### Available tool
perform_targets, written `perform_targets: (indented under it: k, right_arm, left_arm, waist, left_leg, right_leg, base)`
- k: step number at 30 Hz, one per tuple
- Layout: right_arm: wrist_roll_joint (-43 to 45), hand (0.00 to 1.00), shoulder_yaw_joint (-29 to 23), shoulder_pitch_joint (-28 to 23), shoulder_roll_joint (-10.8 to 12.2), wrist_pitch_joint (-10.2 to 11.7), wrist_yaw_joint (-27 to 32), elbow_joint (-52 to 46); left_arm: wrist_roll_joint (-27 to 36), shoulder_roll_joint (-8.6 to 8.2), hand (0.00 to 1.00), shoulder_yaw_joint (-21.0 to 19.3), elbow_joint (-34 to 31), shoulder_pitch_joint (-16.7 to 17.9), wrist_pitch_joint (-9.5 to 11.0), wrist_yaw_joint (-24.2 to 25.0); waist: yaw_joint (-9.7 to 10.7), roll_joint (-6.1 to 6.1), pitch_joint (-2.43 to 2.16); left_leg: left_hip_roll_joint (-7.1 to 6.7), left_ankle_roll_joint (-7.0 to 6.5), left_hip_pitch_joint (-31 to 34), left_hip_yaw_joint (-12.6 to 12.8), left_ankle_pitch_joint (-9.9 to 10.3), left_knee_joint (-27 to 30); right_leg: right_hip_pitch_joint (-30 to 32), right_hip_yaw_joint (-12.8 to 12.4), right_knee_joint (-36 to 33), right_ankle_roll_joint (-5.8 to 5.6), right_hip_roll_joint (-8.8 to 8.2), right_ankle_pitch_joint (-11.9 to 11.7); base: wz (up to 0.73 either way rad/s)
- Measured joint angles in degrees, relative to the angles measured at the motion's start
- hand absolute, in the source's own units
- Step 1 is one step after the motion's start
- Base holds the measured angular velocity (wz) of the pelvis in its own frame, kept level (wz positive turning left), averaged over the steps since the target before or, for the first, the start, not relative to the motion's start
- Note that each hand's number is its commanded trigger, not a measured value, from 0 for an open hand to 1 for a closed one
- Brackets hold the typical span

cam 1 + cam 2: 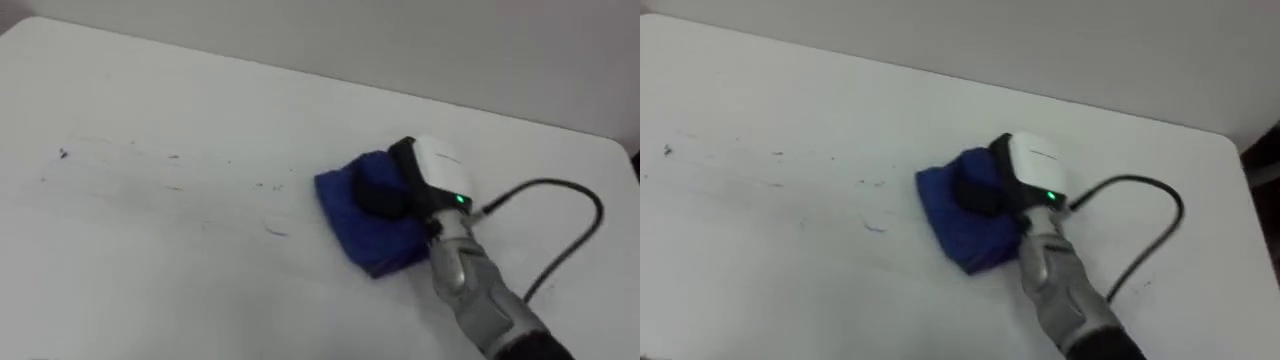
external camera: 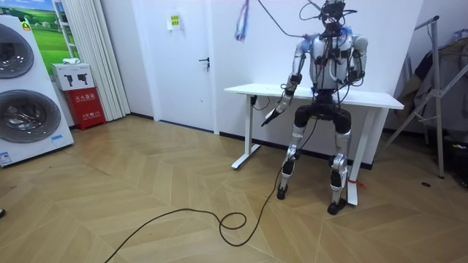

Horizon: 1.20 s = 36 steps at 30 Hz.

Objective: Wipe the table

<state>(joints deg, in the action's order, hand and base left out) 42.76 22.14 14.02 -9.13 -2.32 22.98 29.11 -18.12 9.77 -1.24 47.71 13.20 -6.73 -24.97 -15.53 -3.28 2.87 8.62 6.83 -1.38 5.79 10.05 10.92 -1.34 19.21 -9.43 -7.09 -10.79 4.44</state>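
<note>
On the white table [image 1: 150, 290] the right hand [image 1: 425, 175] rests atop a blue cloth [image 1: 365, 240] — gripping or flat, I cannot tell — beside faint ink marks [image 1: 275, 231]; left hand [image 2: 272, 117] hangs low.

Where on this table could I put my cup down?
Left of the blue cloth the table is bare to its edge, bar faint marks. The far strip behind is free too. Crowded only where the right hand rests on the cloth.
</note>
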Motion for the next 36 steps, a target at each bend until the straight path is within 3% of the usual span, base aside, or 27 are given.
perform_targets:
  k: [2,4,5,6,9,12,16,25,32,34,36]
  right_arm:
    - [0.00,1.00,-2.02,-4.11,-0.07,1.57,1.27,0.47]
    - [-1.55,1.00,-6.85,-12.62,-0.85,6.19,6.15,1.63]
    - [-2.63,1.00,-8.36,-15.14,-1.27,7.19,7.60,1.61]
    - [-5.67,1.00,-10.83,-20.28,-2.82,9.31,11.00,1.46]
    - [-13.70,1.00,-15.85,-30.55,-8.12,13.04,17.55,1.46]
    - [-16.35,1.00,-21.06,-33.42,-10.29,15.21,18.87,4.97]
    - [-16.40,1.00,-24.67,-33.96,-10.65,15.47,21.22,8.54]
    - [-15.35,1.00,-25.49,-34.25,-10.12,15.26,21.95,8.56]
    - [-15.38,1.00,-25.33,-32.38,-8.74,13.62,21.07,7.44]
    - [-15.37,1.00,-25.33,-32.63,-8.40,12.36,20.71,5.55]
    - [-15.32,1.00,-25.19,-32.58,-8.28,11.06,19.71,2.99]
  left_arm:
    - [-0.03,0.19,0.00,-0.95,-1.03,3.79,-0.06,0.21]
    - [-0.39,0.24,0.00,-2.82,-0.80,7.59,-0.22,0.51]
    - [-0.77,0.27,0.00,-3.62,-0.71,8.50,-0.32,0.52]
    - [-2.10,0.31,0.00,-5.68,-0.32,10.08,-0.37,0.72]
    - [-3.60,0.67,0.00,-9.94,0.73,10.44,-0.35,1.68]
    - [-9.40,0.67,0.00,-10.85,0.35,10.14,0.36,1.62]
    - [-10.07,0.68,0.00,-10.85,-1.76,9.73,1.00,1.46]
    - [-8.21,0.54,0.00,-7.89,-2.59,7.29,1.39,-1.58]
    - [-3.89,0.50,0.00,-1.94,2.77,4.99,3.67,-2.28]
    - [-3.65,0.40,0.00,-1.76,2.79,5.00,4.39,-2.35]
    - [-1.41,0.38,0.00,-1.76,2.79,4.96,4.83,-2.53]
  waist:
    - [1.43,0.39,-1.12]
    - [3.16,0.86,-2.55]
    - [3.69,0.78,-2.85]
    - [4.94,0.82,-3.31]
    - [6.15,0.79,-4.36]
    - [9.45,0.20,-4.30]
    - [12.03,-0.21,-4.39]
    - [12.43,-0.22,-4.40]
    - [12.24,0.15,-4.16]
    - [12.10,0.33,-4.06]
    - [11.61,0.83,-3.49]
  left_leg:
    - [-0.13,0.06,-0.40,-1.29,-0.04,0.22]
    - [-0.42,0.10,-2.15,-2.37,-0.03,0.10]
    - [-0.54,0.11,-2.51,-2.71,-0.02,-0.03]
    - [-0.69,0.36,-2.90,-3.21,0.15,-0.20]
    - [-0.85,0.04,-3.01,-3.36,0.01,0.46]
    - [-1.43,-0.23,-2.77,-4.11,-0.01,1.26]
    - [-1.57,-0.33,-2.98,-4.13,0.07,1.49]
    - [-1.57,-0.35,-3.53,-4.01,0.09,1.28]
    - [-1.24,0.07,-4.40,-2.61,0.61,0.14]
    - [-1.23,0.07,-4.45,-2.28,0.61,-0.16]
    - [-1.14,0.07,-5.09,-0.77,0.61,-0.87]
  right_leg:
    - [-1.92,1.55,0.87,-0.03,-0.02,0.02]
    - [-4.21,2.71,1.11,-0.50,-0.18,0.43]
    - [-4.92,2.75,1.41,-0.65,-0.18,0.58]
    - [-6.02,2.90,1.67,-1.54,-0.19,1.29]
    - [-5.95,2.68,0.64,-1.54,-0.67,1.74]
    - [-5.71,2.65,-1.26,-0.96,-1.55,2.23]
    - [-5.89,2.62,-1.14,-1.45,-1.56,2.56]
    - [-6.08,2.09,-1.20,-0.98,-1.50,2.26]
    - [-5.96,0.58,-1.42,-0.75,-1.22,2.02]
    - [-5.56,0.26,-1.40,-0.72,-1.15,1.94]
    - [-5.21,-1.24,-1.38,-0.70,-1.02,1.66]
  base:
    - [0.38]
    - [0.28]
    - [0.29]
    - [0.17]
    - [0.04]
    - [0.12]
    - [0.01]
    - [-0.01]
    - [-0.10]
    - [-0.11]
    - [-0.31]
